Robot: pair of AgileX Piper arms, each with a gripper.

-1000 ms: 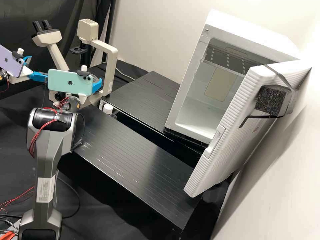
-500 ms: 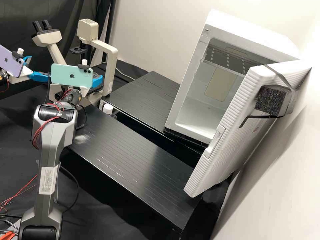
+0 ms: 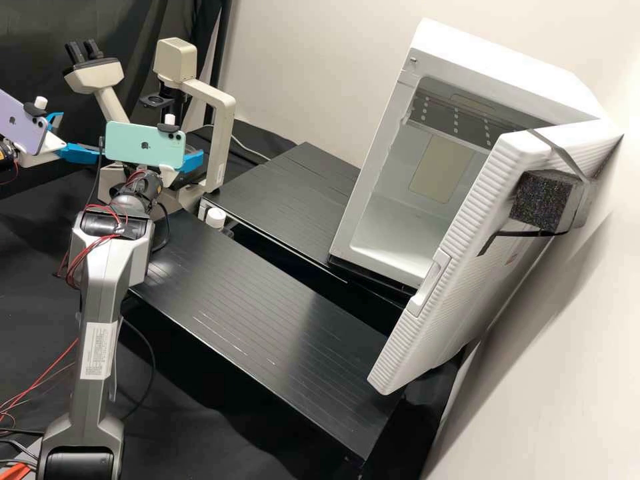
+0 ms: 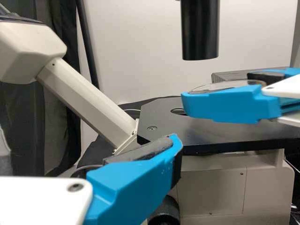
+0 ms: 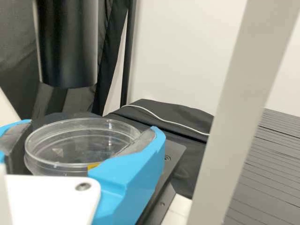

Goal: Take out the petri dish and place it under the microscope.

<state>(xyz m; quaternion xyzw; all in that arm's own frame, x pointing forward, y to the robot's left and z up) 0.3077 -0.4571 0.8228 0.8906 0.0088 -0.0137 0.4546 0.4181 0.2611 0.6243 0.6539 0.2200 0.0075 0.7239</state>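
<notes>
In the high view, nearest to us, the right arm stands at 8 o'clock over the black-clothed bench, with red wires looped about a joint and a mint phone at its wrist. At 7 o'clock we note the near ribbed platform, black and flat; at 3 o'clock, a white door, open, with a dark foam block strapped to it.

Farther in, at 10 o'clock, the right gripper has its fingers clamped on the petri dish, which is clear and round, with a small yellow mark close to one finger. We find the dish nearly level over the stage of the microscope, lower than the end of the black tube; whether dish and stage touch, we cannot tell. Also toward 10 o'clock, but closer to the view's edge, the left gripper points toward the microscope, its fingers apart, beside a purple phone.

Beyond, at 11 o'clock, we see the far ribbed platform, and at 2 o'clock the white cabinet to which the door belongs. A dark curtain hangs behind the microscope; a pale wall backs the scene at 12 o'clock.
</notes>
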